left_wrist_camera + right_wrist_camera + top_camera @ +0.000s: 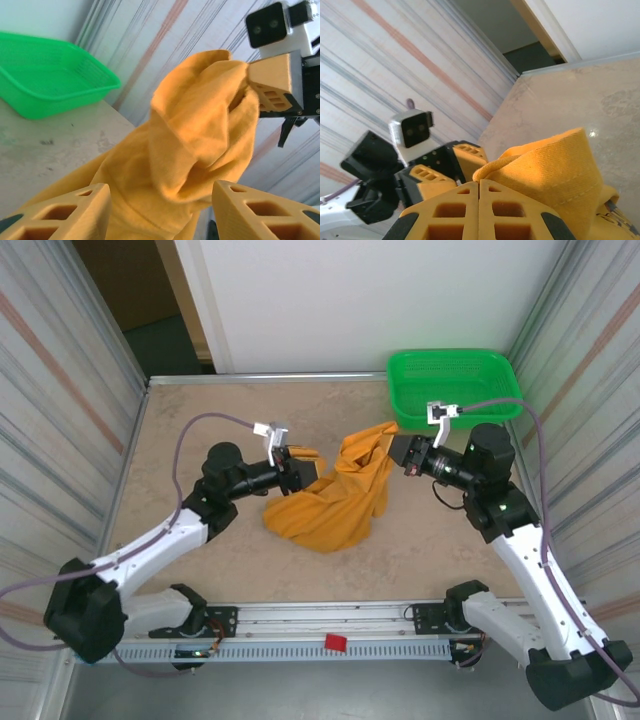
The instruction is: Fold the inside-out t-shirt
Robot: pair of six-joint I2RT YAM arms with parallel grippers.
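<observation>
Right gripper [480, 182]: jaws pressed together, clamped on a raised fold of the shirt [555, 170]. We see a stitched hem running across the cloth just past the tips.

Left gripper [160, 187]: jaws wide apart, with bunched cloth lying in the gap between them. We cannot tell whether the pads touch it.

Position: in the top view the two grippers face each other across the middle of the frame, the left one at the shirt's left edge and the right one at its upper right corner.

Shirt: mustard-orange and crumpled. Its bulk is heaped on the table [180, 410] at centre frame, and one end is drawn up in a ridge toward the right gripper. We see folds and plain cloth, with deep creases in the lifted part.

Open room: we note bare table across the left and upper left of the top view, and a bare strip between the heap and the rail [330, 618] at the bottom.

Edges: a green basket [455, 380] sits at the upper right, just behind the right gripper. Striped walls [60, 380] close both sides, and the right arm stands near the right one.
</observation>
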